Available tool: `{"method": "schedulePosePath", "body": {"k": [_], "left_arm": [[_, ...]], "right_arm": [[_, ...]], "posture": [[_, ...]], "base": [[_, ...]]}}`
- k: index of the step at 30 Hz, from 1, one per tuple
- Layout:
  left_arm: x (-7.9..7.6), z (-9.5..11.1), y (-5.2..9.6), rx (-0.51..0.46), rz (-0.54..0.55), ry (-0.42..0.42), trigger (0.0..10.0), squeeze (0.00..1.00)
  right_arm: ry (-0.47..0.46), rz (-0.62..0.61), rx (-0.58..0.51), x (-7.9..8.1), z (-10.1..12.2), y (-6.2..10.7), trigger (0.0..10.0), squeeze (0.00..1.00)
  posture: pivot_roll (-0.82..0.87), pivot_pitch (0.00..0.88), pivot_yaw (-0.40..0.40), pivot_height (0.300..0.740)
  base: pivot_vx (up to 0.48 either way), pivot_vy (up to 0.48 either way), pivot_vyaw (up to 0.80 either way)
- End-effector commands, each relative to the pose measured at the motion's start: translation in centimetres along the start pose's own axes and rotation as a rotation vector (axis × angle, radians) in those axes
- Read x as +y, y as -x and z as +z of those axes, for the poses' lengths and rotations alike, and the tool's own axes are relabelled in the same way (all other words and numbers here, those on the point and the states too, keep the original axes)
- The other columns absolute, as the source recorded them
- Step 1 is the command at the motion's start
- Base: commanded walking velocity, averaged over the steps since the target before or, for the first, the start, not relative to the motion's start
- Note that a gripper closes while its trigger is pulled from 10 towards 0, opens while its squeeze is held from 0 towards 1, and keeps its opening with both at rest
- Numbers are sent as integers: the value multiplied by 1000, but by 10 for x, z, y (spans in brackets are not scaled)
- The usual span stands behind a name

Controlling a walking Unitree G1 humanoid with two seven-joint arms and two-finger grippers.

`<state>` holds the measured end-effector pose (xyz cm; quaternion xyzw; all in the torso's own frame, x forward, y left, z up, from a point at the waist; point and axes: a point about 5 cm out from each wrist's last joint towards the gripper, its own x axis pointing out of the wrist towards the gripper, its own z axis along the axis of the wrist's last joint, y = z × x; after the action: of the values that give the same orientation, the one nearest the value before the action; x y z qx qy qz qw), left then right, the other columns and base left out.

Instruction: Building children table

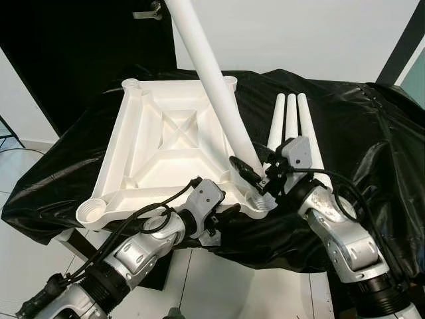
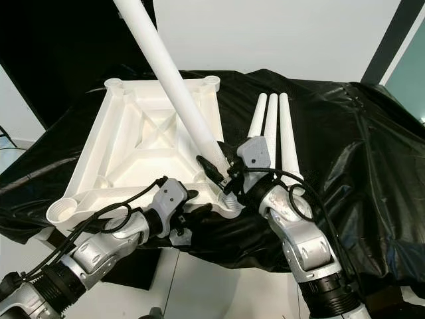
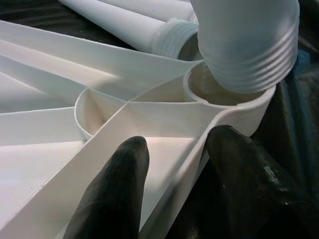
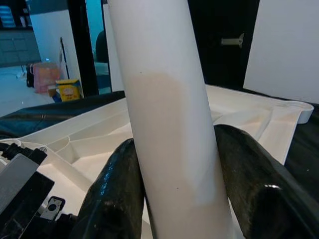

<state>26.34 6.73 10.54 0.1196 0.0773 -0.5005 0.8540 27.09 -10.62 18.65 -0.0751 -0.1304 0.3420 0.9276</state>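
Upturned tabletop (image 1: 166, 143) lies on the cloth (image 1: 372, 146); three legs (image 1: 292, 123) just right

This looks like a plain indoor room, more a test or work space than a lived-in home. The walls (image 1: 319, 33) are bare white, the floor (image 1: 26, 259) is pale tile, and a dark door with a metal lever handle (image 1: 149, 12) stands behind. The surface is draped in a crinkled black plastic sheet (image 1: 372, 133). Through an opening, the right wrist view shows a yellow box (image 4: 69, 89) on the floor of a neighbouring room.
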Motion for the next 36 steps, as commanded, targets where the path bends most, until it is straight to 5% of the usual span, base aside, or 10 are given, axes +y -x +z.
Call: {"method": "schedulePosePath", "body": {"k": [1,10,18,28,36], "left_arm": [[-19,-12,7,67,-387,9,10000,0],[-24,-15,17,106,-528,19,10000,0],[-25,-15,14,100,-522,8,10000,0],[-25,-7,-3,36,-507,-11,10000,0],[-28,-3,-6,10,-503,-7,10000,0]], "right_arm": [[0,13,8,3,-5,1,10000,0],[13,-23,-12,3,-17,15,10000,0],[23,-34,-8,4,-22,23,10000,0],[97,-175,13,-3,-36,56,10000,0],[94,-196,20,1,-43,62,10000,0]], "posture": [[197,0,-3,740],[190,0,15,740],[185,0,24,740],[171,0,36,740],[168,0,38,740]], "base": [[0,0,0],[0,0,0],[0,0,0],[0,0,0],[0,0,0]]}}
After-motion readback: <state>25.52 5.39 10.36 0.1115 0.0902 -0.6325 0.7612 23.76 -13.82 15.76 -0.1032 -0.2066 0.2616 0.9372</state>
